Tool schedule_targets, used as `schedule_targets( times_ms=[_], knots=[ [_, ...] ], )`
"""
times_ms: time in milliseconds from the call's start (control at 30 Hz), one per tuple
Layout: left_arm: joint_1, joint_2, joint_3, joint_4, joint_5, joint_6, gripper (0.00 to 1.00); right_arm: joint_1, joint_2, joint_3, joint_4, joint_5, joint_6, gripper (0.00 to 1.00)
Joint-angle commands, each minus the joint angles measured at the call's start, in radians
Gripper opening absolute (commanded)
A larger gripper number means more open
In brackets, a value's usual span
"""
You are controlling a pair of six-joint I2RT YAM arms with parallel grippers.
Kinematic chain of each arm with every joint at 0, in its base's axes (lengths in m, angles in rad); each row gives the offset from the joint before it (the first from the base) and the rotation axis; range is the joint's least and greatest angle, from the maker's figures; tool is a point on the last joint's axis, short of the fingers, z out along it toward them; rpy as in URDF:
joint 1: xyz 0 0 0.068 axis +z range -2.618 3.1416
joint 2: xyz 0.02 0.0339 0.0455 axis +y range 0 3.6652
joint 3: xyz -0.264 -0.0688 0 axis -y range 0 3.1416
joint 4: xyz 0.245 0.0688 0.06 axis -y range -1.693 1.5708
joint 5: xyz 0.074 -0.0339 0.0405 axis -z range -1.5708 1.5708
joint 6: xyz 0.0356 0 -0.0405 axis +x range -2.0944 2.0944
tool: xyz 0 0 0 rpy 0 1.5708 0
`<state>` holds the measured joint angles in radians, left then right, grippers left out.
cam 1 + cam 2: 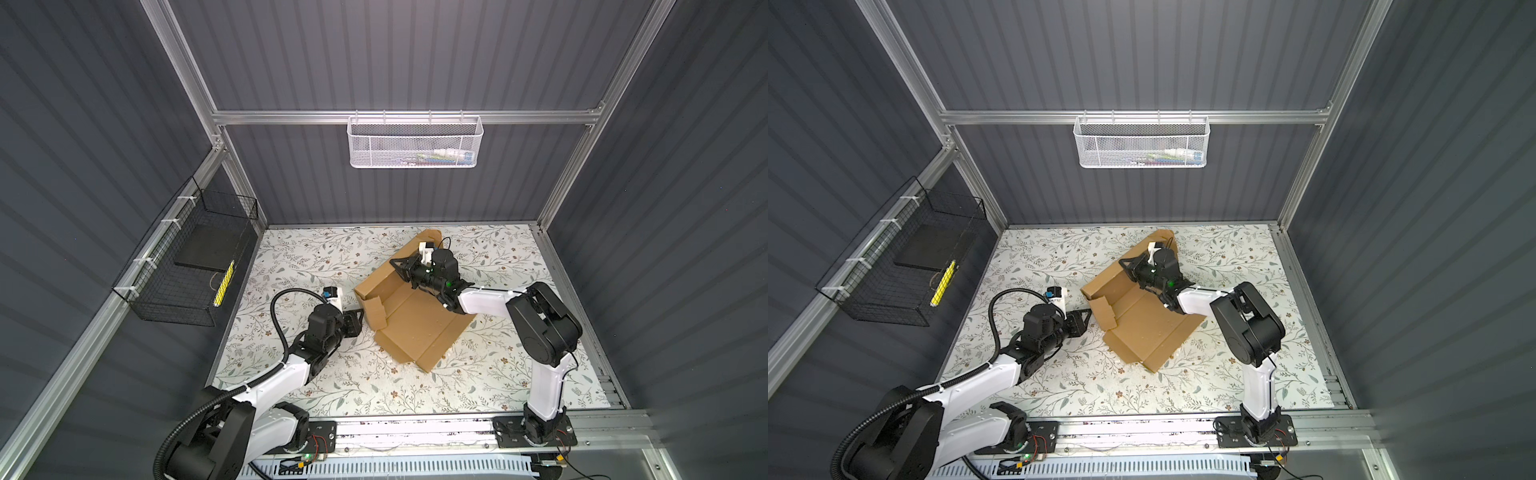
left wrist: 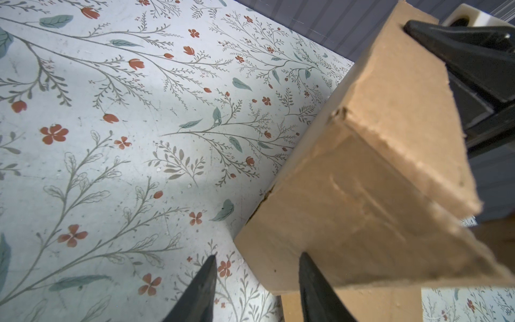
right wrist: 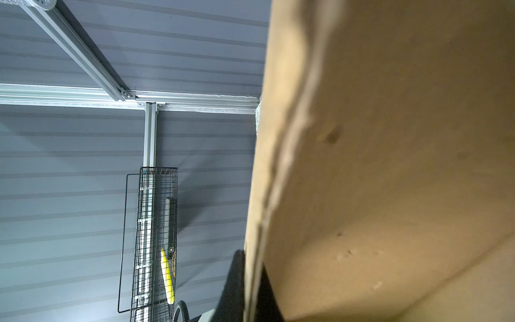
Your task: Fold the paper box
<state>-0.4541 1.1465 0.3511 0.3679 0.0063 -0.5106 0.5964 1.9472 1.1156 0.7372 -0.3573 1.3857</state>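
Note:
The paper box (image 1: 419, 320) (image 1: 1146, 328) is a brown cardboard sheet lying partly folded mid-table, with its far-left long wall raised. My right gripper (image 1: 395, 266) (image 1: 1123, 264) is shut on that wall's top edge. In the right wrist view its gripper (image 3: 252, 278) pinches the thin cardboard edge (image 3: 390, 139) from both sides. A small end flap (image 1: 376, 311) stands up at the box's left corner. My left gripper (image 1: 360, 314) (image 1: 1086, 314) sits just left of it, open. In the left wrist view its gripper (image 2: 258, 255) has one finger over the table and one against the flap (image 2: 362, 195).
A black wire basket (image 1: 187, 266) holding a dark slab and a yellow item hangs on the left wall. A white mesh basket (image 1: 415, 141) hangs on the back rail. The floral table top (image 1: 332, 374) ends at an aluminium rail (image 1: 415, 428) in front.

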Motion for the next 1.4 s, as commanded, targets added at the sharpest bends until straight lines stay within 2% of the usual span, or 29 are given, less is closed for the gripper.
schedule_targets(
  times_ms=[0,333,733,1367],
  knots=[
    [-0.017,-0.012,-0.018,0.019,-0.033,-0.016,0.48,0.001,-0.039,-0.021,0.039,-0.009,-0.043,0.01],
    [-0.09,-0.04,-0.043,0.015,-0.105,-0.029,0.48,0.001,-0.055,-0.077,0.067,0.001,-0.066,0.01],
    [-0.214,-0.005,0.0,-0.007,-0.196,-0.003,0.48,0.0,-0.071,-0.092,0.054,0.011,-0.083,0.01],
    [-0.238,0.153,0.104,0.054,-0.244,0.064,0.45,0.001,-0.091,-0.112,0.047,0.012,-0.089,0.01]
  ],
)
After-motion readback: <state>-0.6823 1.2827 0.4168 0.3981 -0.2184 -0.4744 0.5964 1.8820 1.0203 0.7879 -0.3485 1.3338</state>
